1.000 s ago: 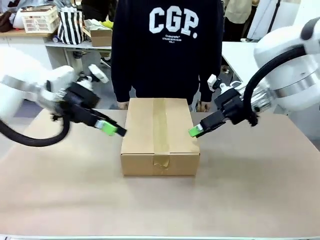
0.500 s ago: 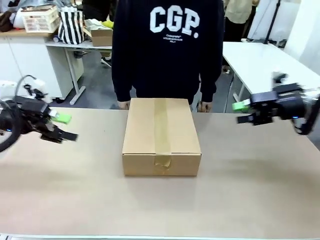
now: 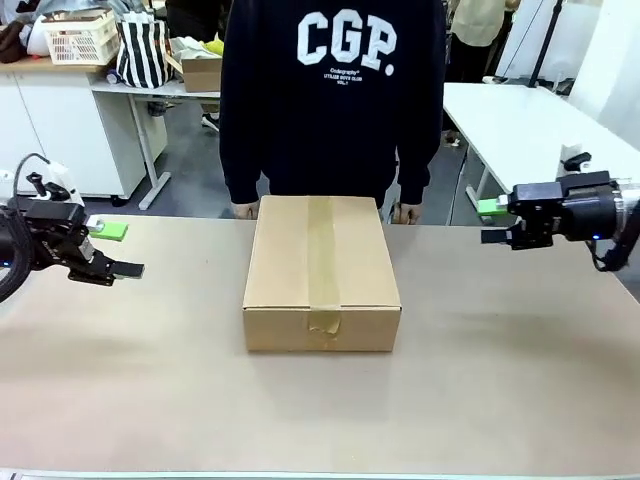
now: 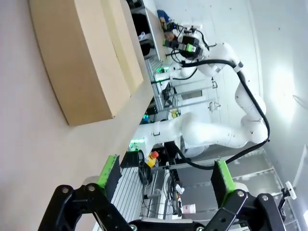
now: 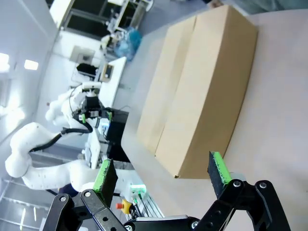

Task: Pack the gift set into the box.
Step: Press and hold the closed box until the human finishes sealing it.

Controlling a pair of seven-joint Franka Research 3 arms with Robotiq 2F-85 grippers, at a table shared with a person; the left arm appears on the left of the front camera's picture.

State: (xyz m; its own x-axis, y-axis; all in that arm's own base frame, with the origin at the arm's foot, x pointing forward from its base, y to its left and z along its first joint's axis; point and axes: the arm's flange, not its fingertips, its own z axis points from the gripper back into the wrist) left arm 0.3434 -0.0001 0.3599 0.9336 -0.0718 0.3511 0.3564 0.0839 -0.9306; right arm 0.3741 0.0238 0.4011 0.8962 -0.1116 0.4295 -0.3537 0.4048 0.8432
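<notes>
Brown corrugated cardboard makes up the box [image 3: 322, 270], which sits closed on the tan bench [image 3: 500, 380], a strip of brown tape [image 3: 321, 262] running along its top seam and down over the near face. It lies midway between the two sets of jaws and well apart from both. The left gripper [image 3: 112, 250] hangs above the bench's left edge with its jaws released and nothing between the green pads; in the left wrist view [image 4: 166, 175] the box [image 4: 86, 57] lies well ahead of those spread jaws, off to one side. The right gripper [image 3: 492, 222] hovers near the bench's right edge, its jaws likewise released and empty; in the right wrist view [image 5: 163, 175] the box [image 5: 202, 101] lies ahead of the parted green pads, its taped top facing up. A person in a dark sweatshirt [image 3: 335, 100] stands at the far edge of the bench, directly behind the box, with fingertips [image 3: 245, 210] showing just past its far corners.
</notes>
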